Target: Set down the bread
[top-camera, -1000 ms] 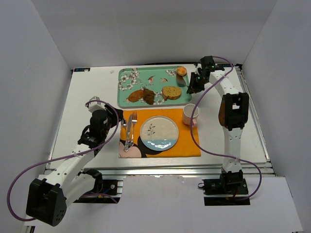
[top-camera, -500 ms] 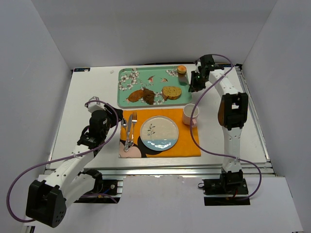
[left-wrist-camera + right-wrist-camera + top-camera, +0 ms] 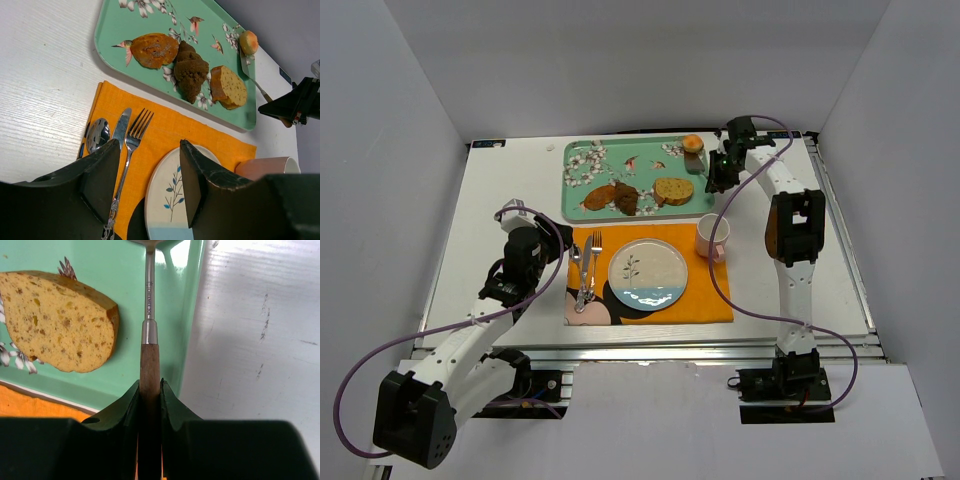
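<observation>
The bread [image 3: 692, 143] is a small round golden-orange bun at the far right corner of the green tray [image 3: 590, 180]. It also shows in the left wrist view [image 3: 249, 41]. My right gripper [image 3: 718, 172] is shut on the wooden handle [image 3: 149, 371] of a metal serving utensil [image 3: 252, 75]. The utensil's blade reaches to the bun; I cannot tell whether the bun rests on it. The bun is out of the right wrist view. My left gripper [image 3: 148, 150] is open and empty above the orange placemat [image 3: 705, 290], near the plate [image 3: 648, 272].
The tray holds a tan bread slice [image 3: 60, 320] and dark brown pieces [image 3: 625, 197]. A pink cup [image 3: 711, 235] stands on the mat's far right corner. A fork [image 3: 131, 145], knife and spoon [image 3: 98, 134] lie left of the plate. Grey walls enclose the table.
My right gripper has shifted slightly left and toward the far edge with the utensil. The bun has moved a little farther back with the blade. The left arm has not moved.
</observation>
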Controlling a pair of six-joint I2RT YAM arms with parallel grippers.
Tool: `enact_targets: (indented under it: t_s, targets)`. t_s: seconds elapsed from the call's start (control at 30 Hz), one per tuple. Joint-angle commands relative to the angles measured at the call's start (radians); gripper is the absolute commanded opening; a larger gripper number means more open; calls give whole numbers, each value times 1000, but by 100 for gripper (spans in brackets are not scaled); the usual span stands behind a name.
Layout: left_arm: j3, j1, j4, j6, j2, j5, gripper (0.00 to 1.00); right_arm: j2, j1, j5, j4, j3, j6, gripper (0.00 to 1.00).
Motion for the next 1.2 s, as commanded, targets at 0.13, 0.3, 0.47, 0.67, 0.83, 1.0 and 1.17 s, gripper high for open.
enact_targets:
  t_s: [0.13, 0.3, 0.47, 0.67, 0.83, 1.0, 1.17]
  targets:
    - [14, -1, -9, 0, -12, -6, 61, 7, 2, 36, 66, 39, -6, 0]
    - [19, -1, -9, 1, -9, -6, 61, 0, 4, 44, 108, 13, -7, 0]
    - [16, -1, -8, -2, -7, -6, 61, -20, 8, 59, 155, -39, -23, 0]
    - [16, -1, -8, 0, -9, -6, 61, -37, 10, 67, 189, -77, -44, 0]
    - [16, -1, -9, -2, -10, -8, 61, -74, 12, 76, 263, -150, -65, 0]
    - [11, -1, -6, -2, -13, -6, 61, -117, 12, 84, 307, -212, -92, 0]
    - [11, -1, -5, -3, -13, -5, 61, -154, 13, 82, 355, -249, -108, 0]
